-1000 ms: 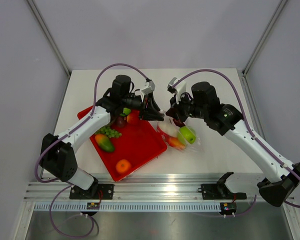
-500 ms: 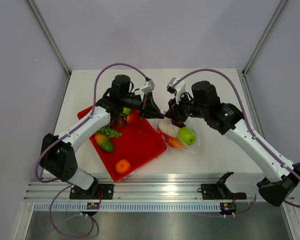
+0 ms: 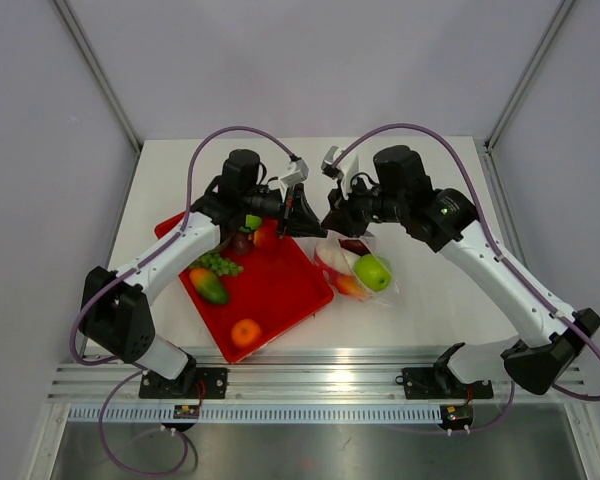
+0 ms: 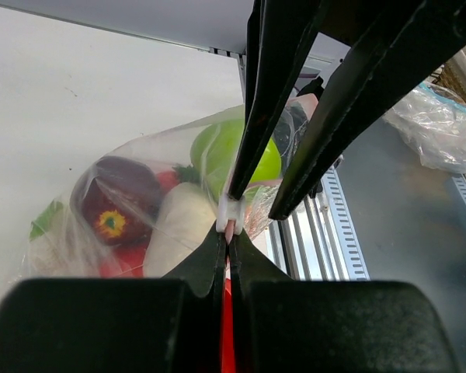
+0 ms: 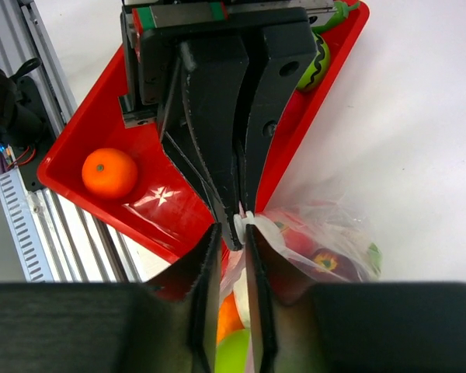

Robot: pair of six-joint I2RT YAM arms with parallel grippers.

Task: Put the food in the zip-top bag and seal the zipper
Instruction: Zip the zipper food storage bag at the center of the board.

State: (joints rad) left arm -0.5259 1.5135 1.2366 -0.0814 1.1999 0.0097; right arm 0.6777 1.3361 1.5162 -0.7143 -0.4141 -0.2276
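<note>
The clear zip-top bag [image 3: 360, 268] lies right of the red tray and holds food: a green apple [image 3: 373, 271], orange, white and red pieces. My left gripper [image 3: 310, 222] is shut on the pinkish-red zipper strip [image 4: 230, 227], just behind the white slider [image 4: 230, 210]. My right gripper [image 3: 330, 222] faces it tip to tip. In the right wrist view the right gripper [image 5: 233, 231] stands open, its jaws a little apart on either side of the slider [image 5: 246, 224] and bag edge [image 5: 326, 233]. More food lies on the tray: an orange [image 3: 245, 332], grapes [image 3: 218, 264] and a green-orange fruit [image 3: 210, 286].
The red tray [image 3: 280, 290] sits at an angle under the left arm, its right edge against the bag. An aluminium rail [image 3: 320, 385] runs along the near table edge. Grey walls close in the left, right and back.
My left gripper has shut on the zipper strip. My right gripper has let go, its jaws parting, and its arm has shifted left toward the left gripper.
</note>
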